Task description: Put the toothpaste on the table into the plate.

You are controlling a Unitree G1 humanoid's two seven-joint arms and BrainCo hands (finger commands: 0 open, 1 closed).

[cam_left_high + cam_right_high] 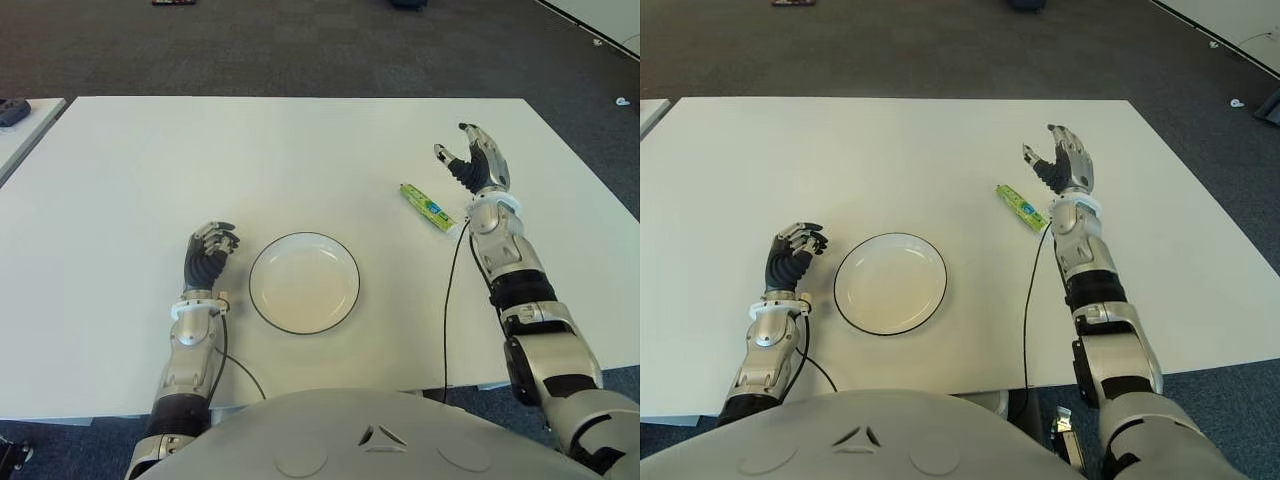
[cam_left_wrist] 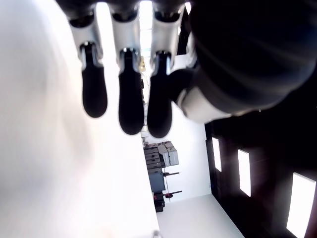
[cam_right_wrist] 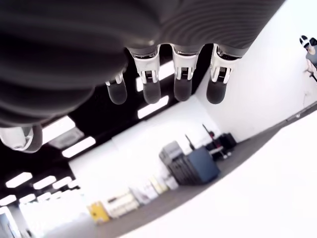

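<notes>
A green toothpaste tube point(image 1: 428, 208) lies on the white table point(image 1: 250, 160), right of centre and angled toward the right. A round white plate point(image 1: 304, 281) with a dark rim sits near the table's front edge, left of the tube. My right hand point(image 1: 474, 160) is raised just right of the tube, fingers spread and holding nothing; its wrist view shows extended fingers point(image 3: 182, 84) with the room beyond. My left hand point(image 1: 208, 255) shows left of the plate with its fingers curled, and nothing is in it.
A dark object point(image 1: 12, 112) lies on a second white table at the far left. Dark carpet surrounds the table. A black cable point(image 1: 447, 300) runs from my right forearm across the table's front edge.
</notes>
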